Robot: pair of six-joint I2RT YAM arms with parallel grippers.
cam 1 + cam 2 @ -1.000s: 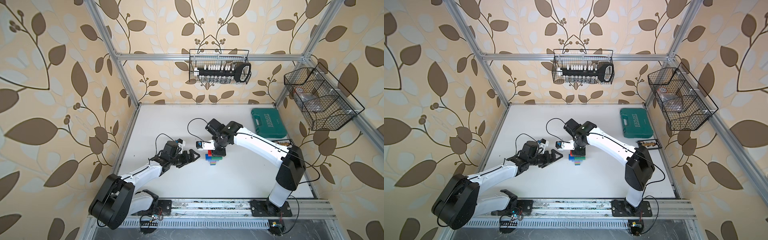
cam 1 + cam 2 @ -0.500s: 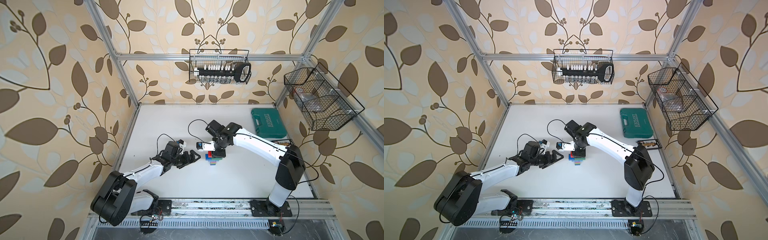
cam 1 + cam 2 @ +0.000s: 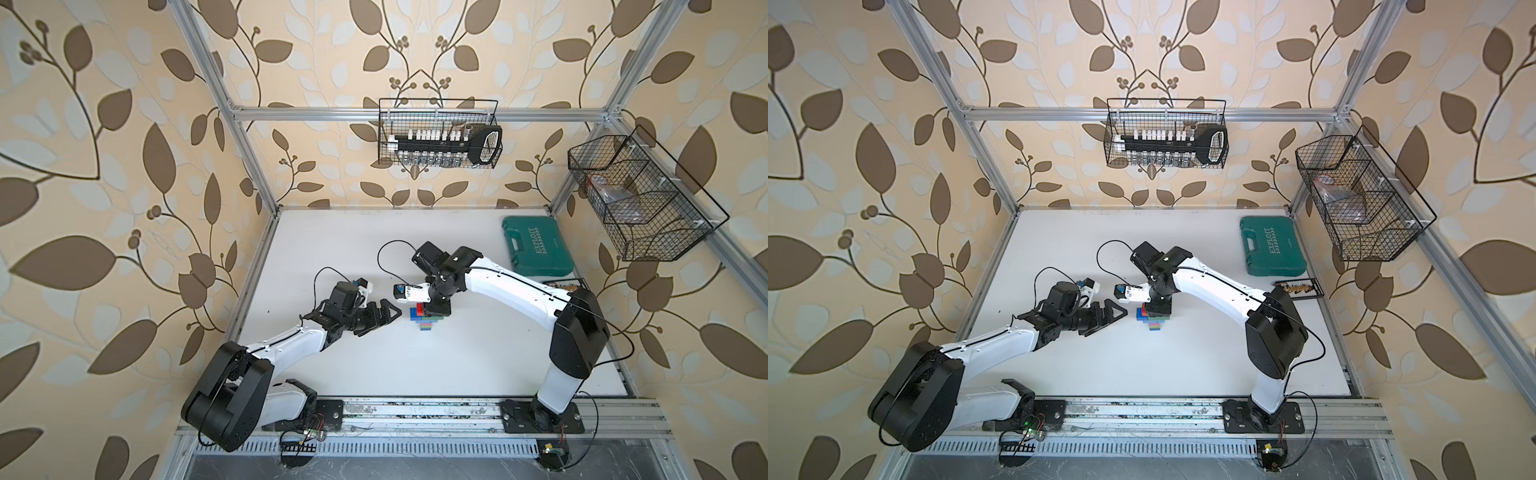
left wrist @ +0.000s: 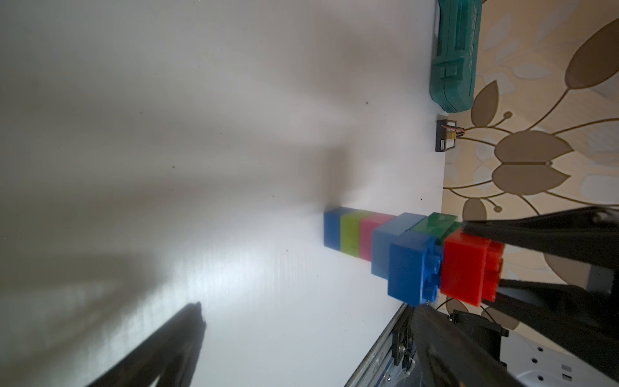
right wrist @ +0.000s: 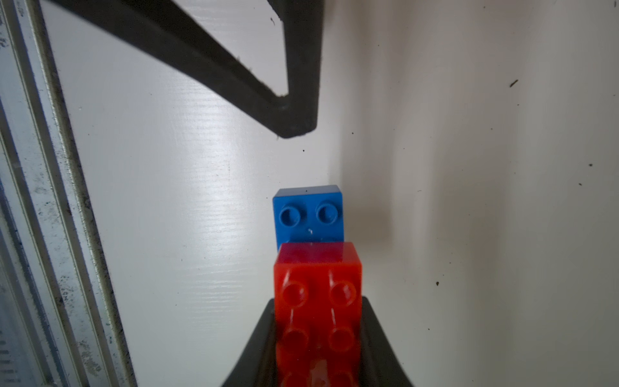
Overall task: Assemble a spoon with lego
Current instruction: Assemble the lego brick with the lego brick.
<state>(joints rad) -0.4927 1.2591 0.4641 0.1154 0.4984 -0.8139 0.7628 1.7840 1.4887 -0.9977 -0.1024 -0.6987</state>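
Spoon (image 3: 426, 326) under right hand (image 3: 436, 309), which pinches red brick (image 5: 318, 295); left hand (image 3: 382, 319) spread, just beside.

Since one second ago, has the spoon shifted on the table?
No. The spoon keeps the same place against the teal tool case in both top views.

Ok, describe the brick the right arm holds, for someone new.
On the white table, find the coloured brick row in the middle. At its wide end the right fingers clamp the red brick: the only red piece, beside the dark blue brick.
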